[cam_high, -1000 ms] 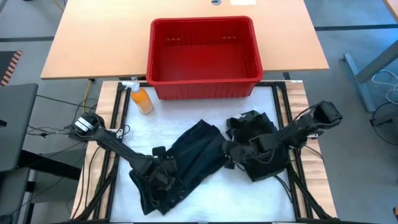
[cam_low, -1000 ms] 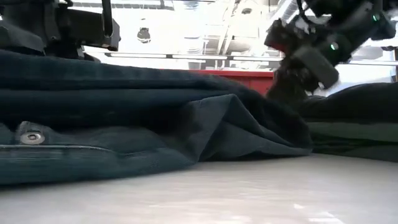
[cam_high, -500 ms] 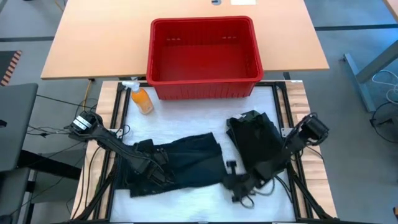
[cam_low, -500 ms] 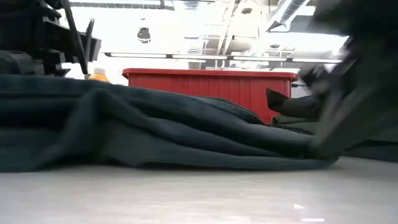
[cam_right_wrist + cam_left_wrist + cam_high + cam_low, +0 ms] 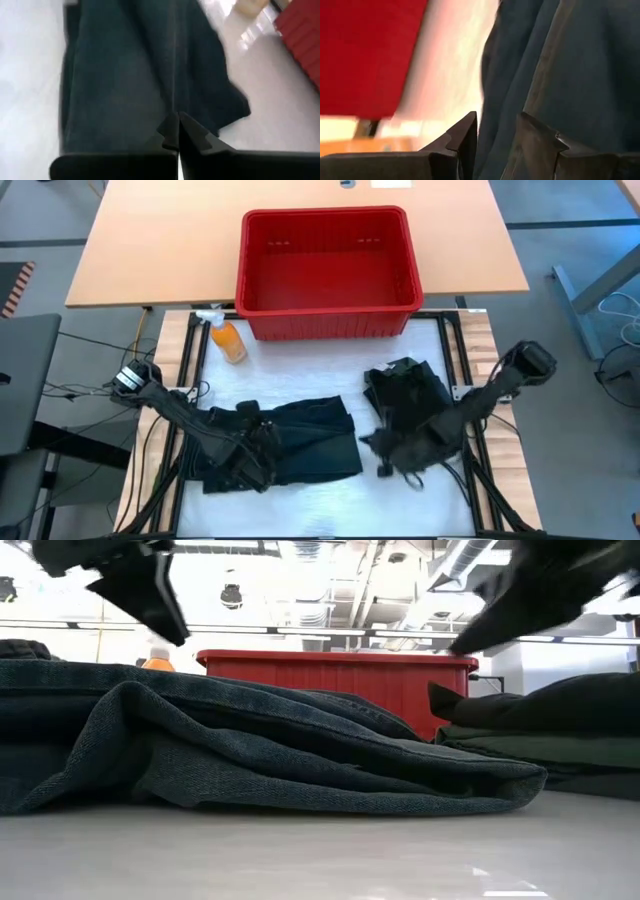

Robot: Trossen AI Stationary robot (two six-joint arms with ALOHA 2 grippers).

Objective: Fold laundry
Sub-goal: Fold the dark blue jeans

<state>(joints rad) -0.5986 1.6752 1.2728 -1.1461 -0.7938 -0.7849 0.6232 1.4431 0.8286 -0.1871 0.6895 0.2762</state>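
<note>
Since a second ago both my arms have spread the dark denim garment (image 5: 285, 445) out flat. From above, I see my left gripper (image 5: 262, 463) over its left part, and the right gripper (image 5: 385, 463) just beside its right edge, in front of the stacked dark clothes (image 5: 410, 405); the red basket (image 5: 328, 272) sits behind. At table height, the denim lies in low folds on the white surface (image 5: 320, 850). My left wrist camera shows fingers (image 5: 462, 137) parted above the cloth. My right wrist camera shows fingers (image 5: 170, 131) pressed together, holding nothing.
</note>
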